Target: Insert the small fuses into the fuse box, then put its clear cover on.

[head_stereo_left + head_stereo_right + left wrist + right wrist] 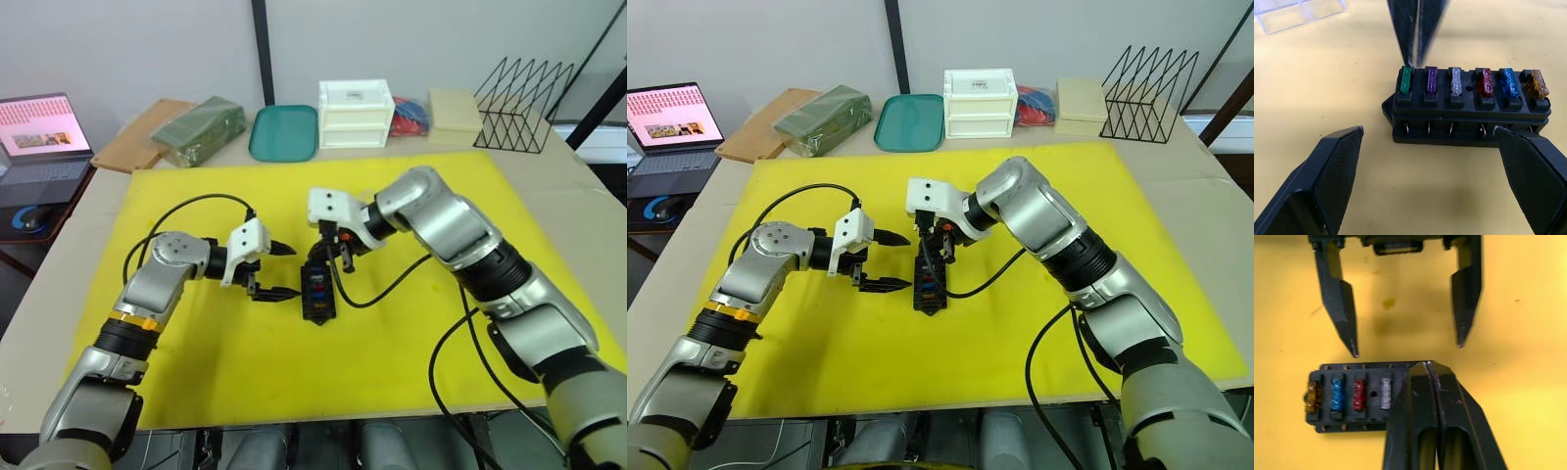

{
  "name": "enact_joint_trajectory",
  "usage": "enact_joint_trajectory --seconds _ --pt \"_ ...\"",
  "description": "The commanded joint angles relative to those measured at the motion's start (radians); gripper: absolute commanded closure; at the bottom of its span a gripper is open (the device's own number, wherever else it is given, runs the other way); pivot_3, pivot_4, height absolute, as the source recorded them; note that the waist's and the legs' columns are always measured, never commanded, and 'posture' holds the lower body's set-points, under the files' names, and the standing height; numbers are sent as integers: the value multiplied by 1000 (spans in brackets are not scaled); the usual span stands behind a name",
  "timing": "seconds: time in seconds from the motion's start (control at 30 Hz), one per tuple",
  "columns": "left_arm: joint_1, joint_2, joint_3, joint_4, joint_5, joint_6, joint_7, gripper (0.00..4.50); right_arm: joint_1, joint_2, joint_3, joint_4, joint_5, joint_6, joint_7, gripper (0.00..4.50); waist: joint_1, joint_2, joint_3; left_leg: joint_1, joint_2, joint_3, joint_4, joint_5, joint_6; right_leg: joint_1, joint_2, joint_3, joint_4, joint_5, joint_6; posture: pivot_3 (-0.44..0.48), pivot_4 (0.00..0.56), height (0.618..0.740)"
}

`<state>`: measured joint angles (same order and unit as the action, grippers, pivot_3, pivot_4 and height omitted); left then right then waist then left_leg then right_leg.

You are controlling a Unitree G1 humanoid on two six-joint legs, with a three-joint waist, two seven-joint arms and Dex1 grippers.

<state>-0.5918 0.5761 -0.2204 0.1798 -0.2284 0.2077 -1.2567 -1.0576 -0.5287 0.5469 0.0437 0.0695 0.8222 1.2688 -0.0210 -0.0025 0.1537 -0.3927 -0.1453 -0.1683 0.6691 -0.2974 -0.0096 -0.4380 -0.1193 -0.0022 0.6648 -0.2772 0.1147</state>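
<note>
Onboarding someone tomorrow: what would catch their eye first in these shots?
The black fuse box in the middle of the yellow mat, its six coloured fuses seated in a row. The right gripper, fingers shut, presses its tips down by the green fuse at one end, while the left gripper sits wide open beside the box. The clear cover lies apart on the mat, not yet fitted.

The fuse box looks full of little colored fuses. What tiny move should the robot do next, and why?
Probably lift the right pincer straight up off the green fuse. Its closed tips rest on that fuse, and all six fuses already sit in the fuse box. The clear cover lies apart on the yellow mat, not yet fitted. The left pincer is open beside the box.
</note>
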Motion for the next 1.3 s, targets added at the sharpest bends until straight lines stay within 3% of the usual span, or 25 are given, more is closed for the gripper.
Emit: enact_joint_trajectory --seconds 0.03,0.6,1.3 --pt "-2 4 19 -31 -7 -9 2 0 0 6 -40 -15 15 -20 -17 4483 0 0 0 0 0 0 0 0 0 0 0 0 0 0 0 0 150 740" --pt "11 9 18 -52 -6 2 4 0 62 -3 9 61 -38 -99 -42 4483 0 0 0 0 0 0 0 0 0 0 0 0 0 0 0 0 150 740" --pt "17 22 31 -102 -17 48 4 0 92 -11 30 29 -79 -98 -20 4483 2 0 -1 1 0 0 0 0 0 1 0 0 0 0 0 0 150 740"
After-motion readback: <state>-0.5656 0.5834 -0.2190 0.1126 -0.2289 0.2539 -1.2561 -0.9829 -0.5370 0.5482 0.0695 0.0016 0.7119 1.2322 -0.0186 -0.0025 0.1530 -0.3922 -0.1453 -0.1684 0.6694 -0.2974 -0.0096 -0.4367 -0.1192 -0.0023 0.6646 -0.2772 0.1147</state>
